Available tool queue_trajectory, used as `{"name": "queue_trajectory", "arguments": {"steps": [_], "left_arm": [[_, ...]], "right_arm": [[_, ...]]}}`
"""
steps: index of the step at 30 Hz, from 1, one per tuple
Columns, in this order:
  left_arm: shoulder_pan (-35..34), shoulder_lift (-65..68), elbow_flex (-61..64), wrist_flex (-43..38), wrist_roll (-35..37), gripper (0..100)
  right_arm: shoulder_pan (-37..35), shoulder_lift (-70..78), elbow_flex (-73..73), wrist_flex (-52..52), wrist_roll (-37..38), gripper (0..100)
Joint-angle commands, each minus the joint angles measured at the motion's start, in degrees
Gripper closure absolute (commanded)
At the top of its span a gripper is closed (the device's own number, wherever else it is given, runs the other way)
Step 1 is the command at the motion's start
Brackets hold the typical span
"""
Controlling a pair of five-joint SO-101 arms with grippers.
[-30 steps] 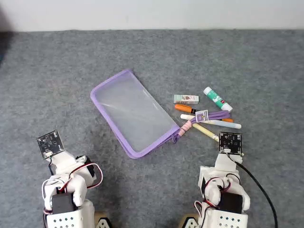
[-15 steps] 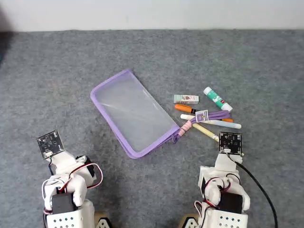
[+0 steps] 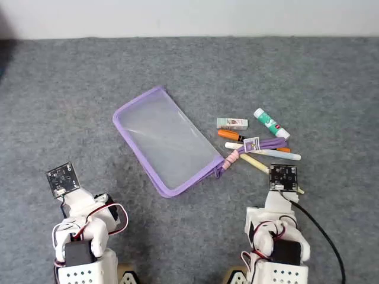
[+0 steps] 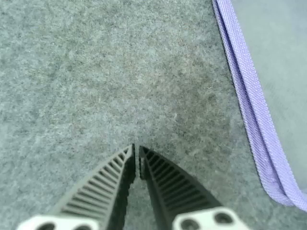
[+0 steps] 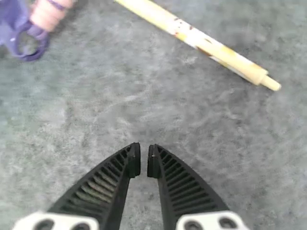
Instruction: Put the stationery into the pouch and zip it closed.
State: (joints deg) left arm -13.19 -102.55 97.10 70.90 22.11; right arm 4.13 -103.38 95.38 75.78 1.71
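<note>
Right now the pouch [image 3: 166, 142] is lying flat mid-desk [image 3: 71, 83], with its zip pull [image 5: 29, 26] pointing toward the stationery scattered beside it: glue stick [image 3: 271, 123], orange marker [image 3: 230, 134] and yellow pen [image 5: 192, 36]. The left jaws are sitting clenched on nothing, just beside the pouch's purple edge. The right jaws are likewise clenched and empty, hovering near the yellow pen. By my judgement, the right jaws are needing to release wide, straddle the pen's middle and close squarely, so it isn't rolling away.
</note>
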Motion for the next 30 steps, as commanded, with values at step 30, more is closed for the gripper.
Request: {"name": "queue_trajectory", "arguments": {"steps": [30], "left_arm": [[-0.3,0.2,-0.7,0.2,0.5,98]], "right_arm": [[-14.8,-0.5,1.0,-0.8,-0.4,94.1]]}}
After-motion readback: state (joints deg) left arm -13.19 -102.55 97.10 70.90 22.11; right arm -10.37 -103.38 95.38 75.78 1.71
